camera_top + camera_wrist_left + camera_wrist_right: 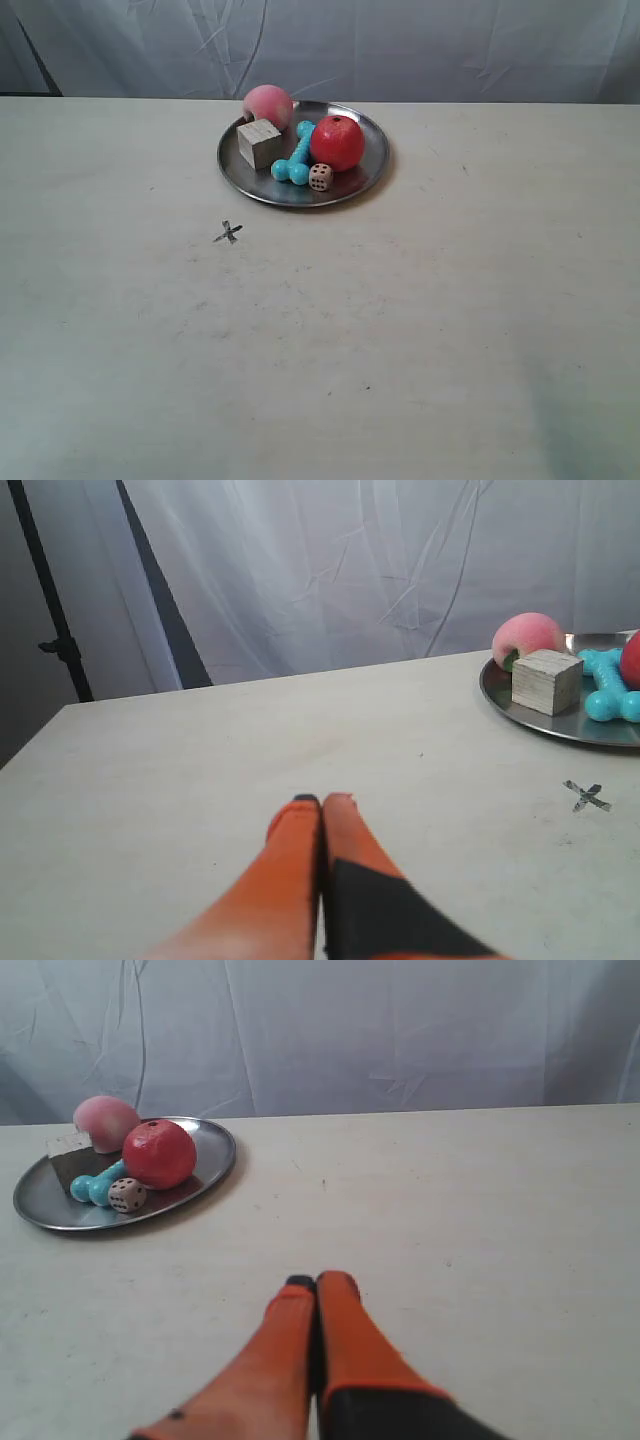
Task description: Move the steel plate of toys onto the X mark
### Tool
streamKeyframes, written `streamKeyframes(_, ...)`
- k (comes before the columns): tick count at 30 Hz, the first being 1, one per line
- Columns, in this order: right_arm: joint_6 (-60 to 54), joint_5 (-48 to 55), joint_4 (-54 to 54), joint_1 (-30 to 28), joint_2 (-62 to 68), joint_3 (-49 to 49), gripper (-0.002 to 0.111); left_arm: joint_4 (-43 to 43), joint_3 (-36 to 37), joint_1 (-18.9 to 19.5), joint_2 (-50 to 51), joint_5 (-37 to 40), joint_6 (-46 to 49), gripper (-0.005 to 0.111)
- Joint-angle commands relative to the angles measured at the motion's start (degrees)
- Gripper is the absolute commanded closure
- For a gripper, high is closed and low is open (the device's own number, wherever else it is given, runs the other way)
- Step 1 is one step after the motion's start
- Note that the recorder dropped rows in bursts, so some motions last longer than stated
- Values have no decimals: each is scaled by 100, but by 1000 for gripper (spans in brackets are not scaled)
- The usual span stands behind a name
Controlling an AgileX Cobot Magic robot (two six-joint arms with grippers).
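Note:
The steel plate (365, 175) sits on the pale table toward the back, carrying a red apple (337, 143), a pink peach (268, 104), a wooden cube (259, 143), a turquoise dumbbell (296, 158) and a small die (320, 178). The dark X mark (229, 232) is drawn on the table in front of the plate's left side, a short gap away. No arm shows in the exterior view. My left gripper (321, 800) is shut and empty, with the plate (560, 723) and the X mark (587, 796) far off. My right gripper (317, 1282) is shut and empty, well away from the plate (215, 1160).
A creased pale curtain (400, 45) hangs behind the table's far edge. A dark stand pole (55, 630) rises beyond the table corner in the left wrist view. The table top (400, 350) shows only faint specks.

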Motion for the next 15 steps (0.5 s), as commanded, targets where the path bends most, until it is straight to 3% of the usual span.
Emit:
streamKeyframes(1, -18, -7, 4, -27, -37, 9, 108, 21, 36, -28, -43, -17, -15, 106)
streamKeyframes(8, -18, -7, 4, -27, -37, 9, 108, 21, 36, -530, -43, -17, -15, 106)
streamKeyframes(15, -18, -7, 4, -27, -37, 9, 108, 21, 36, -794, -43, -17, -15, 106)
